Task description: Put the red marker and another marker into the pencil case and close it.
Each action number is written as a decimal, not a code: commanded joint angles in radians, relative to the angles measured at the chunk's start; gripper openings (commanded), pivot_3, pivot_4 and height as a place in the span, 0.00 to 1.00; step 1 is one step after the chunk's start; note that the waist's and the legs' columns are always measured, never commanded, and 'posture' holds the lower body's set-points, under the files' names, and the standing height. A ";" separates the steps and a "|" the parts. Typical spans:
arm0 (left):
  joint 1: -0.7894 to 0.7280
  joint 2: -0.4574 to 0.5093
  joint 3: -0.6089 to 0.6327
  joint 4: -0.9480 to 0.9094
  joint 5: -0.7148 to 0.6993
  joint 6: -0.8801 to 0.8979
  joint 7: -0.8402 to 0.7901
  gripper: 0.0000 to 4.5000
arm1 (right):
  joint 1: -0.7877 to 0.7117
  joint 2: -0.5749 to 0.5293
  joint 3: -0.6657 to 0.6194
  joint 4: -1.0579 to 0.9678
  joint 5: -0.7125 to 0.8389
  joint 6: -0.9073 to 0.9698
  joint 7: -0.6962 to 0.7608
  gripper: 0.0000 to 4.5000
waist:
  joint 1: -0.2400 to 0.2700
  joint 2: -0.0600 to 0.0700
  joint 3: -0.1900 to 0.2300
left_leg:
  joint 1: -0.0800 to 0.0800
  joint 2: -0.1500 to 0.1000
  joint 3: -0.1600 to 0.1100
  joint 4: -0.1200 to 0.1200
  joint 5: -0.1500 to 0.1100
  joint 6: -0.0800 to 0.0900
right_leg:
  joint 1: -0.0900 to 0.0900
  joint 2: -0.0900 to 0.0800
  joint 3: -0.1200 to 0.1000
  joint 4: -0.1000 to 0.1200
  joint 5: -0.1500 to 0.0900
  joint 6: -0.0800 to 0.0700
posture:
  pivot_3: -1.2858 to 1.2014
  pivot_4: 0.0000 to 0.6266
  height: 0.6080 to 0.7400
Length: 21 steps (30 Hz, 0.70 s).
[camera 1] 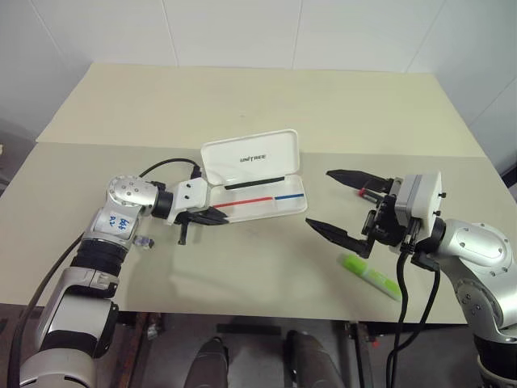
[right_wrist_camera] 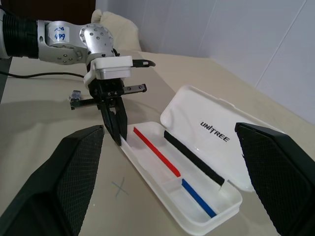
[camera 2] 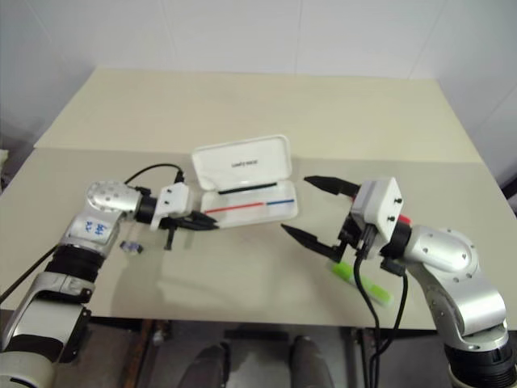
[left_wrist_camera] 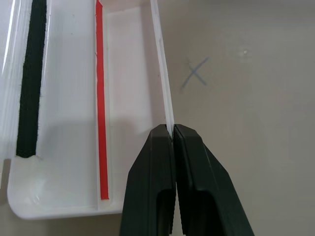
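1 pencil case (camera 1: 266,190), white, lid open and standing up at the far side, "UNITREE" printed on the inner lid; sits mid-table (camera 1: 242,105). Tray holds 1 red line and 1 blue line end to end, plus a black strip along the hinge side

1 left gripper (camera 1: 216,216), at 9 o'clock of the case; fingers clenched on the thin near wall of the tray at its left end, as the left wrist view shows (left_wrist_camera: 172,135)

1 right gripper (camera 1: 339,206), at 3 o'clock of the case, apart from it; fingers spread wide, nothing between them

1 green marker (camera 1: 370,276), lime with paler cap, lying flat on the table at 5 o'clock of the case, just beneath the right gripper

1 red marker: a small red tip (camera 2: 401,219) shows behind the right wrist; the rest is hidden

1 pen-drawn cross (left_wrist_camera: 195,73) on the table just in front of the case
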 commanded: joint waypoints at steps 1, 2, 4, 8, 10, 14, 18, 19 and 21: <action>0.025 0.001 -0.003 -0.156 -0.040 0.069 -0.013 0.01 | 0.010 -0.015 -0.043 -0.019 0.026 0.003 0.006 1.00 | 0.000 0.000 0.000 | 0.000 0.000 0.000 0.000 0.000 0.000 | 0.000 0.000 0.000 0.000 0.000 0.000 | 0.52 0.24 1.00; 0.040 0.001 -0.010 -0.193 -0.042 0.097 -0.015 0.01 | 0.015 -0.017 -0.045 -0.022 0.028 0.005 0.005 1.00 | 0.000 0.000 0.000 | 0.000 0.000 0.000 0.000 0.000 0.000 | 0.000 0.000 0.000 0.000 0.000 0.000 | 0.52 0.24 1.00; 0.066 0.000 -0.018 -0.247 -0.047 0.136 -0.014 0.01 | 0.024 -0.020 -0.049 -0.029 0.033 0.008 0.003 1.00 | 0.000 0.000 0.000 | 0.000 0.000 0.000 0.000 0.000 0.000 | 0.000 0.000 0.000 0.000 0.000 0.000 | 0.52 0.24 1.00; 0.105 -0.008 -0.037 -0.326 -0.050 0.202 -0.001 0.01 | 0.041 -0.024 -0.061 -0.050 0.044 0.019 -0.004 1.00 | -0.001 0.000 0.000 | 0.001 0.000 0.000 0.000 0.000 0.000 | 0.000 0.000 0.000 0.001 0.000 0.000 | 0.52 0.24 1.00; 0.121 -0.014 -0.052 -0.357 -0.047 0.243 0.003 0.01 | 0.051 -0.026 -0.068 -0.064 0.049 0.027 -0.009 1.00 | 0.000 0.000 0.000 | 0.001 0.000 0.000 0.000 0.000 0.000 | 0.000 0.000 0.000 0.001 0.000 0.000 | 0.52 0.24 1.00; 0.125 -0.008 -0.072 -0.374 -0.035 0.291 0.002 0.01 | 0.068 -0.030 -0.082 -0.085 0.055 0.040 -0.017 1.00 | 0.000 0.000 0.000 | 0.001 0.000 0.000 0.001 0.000 0.000 | 0.000 0.000 0.000 0.001 0.000 0.000 | 0.52 0.24 1.00; 0.123 -0.018 -0.096 -0.378 -0.031 0.298 -0.003 0.01 | 0.085 -0.031 -0.098 -0.107 0.060 0.048 -0.034 1.00 | 0.000 0.000 0.000 | 0.000 0.000 0.000 0.001 0.000 0.000 | 0.000 0.000 0.000 0.001 0.000 0.000 | 0.52 0.24 1.00; 0.120 -0.018 -0.101 -0.375 -0.027 0.295 -0.005 0.01 | 0.085 -0.031 -0.097 -0.109 0.059 0.050 -0.036 1.00 | 0.000 0.000 0.000 | 0.000 0.000 0.000 0.001 0.000 0.000 | 0.000 0.000 0.000 0.000 0.000 0.000 | 0.52 0.24 1.00; 0.114 -0.021 -0.109 -0.368 -0.022 0.291 -0.005 0.01 | 0.085 -0.028 -0.099 -0.115 0.058 0.054 -0.042 1.00 | 0.000 0.000 0.000 | 0.001 0.000 0.000 0.001 0.000 0.000 | 0.000 0.000 0.000 0.001 0.000 0.000 | 0.52 0.24 1.00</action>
